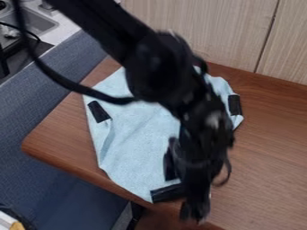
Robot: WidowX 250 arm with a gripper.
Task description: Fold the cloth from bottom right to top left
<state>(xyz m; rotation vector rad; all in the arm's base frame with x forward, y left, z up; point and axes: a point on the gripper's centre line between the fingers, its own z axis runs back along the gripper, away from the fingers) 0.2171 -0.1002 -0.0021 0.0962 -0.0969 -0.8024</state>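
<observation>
Beyond the blue fabric panel, a grey sink has unclear contents. Your light-blue, black-patched cloth lies on the brown wooden table, about as wide as it is long. Your black gripper is at its lower right; you cannot tell its opening or hold. Your black arm partly hides the cloth.

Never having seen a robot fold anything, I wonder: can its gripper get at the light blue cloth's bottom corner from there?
Probably yes: the gripper hangs near the bottom corner of the cloth and nothing seems to block it, though its height is hard to judge.
</observation>
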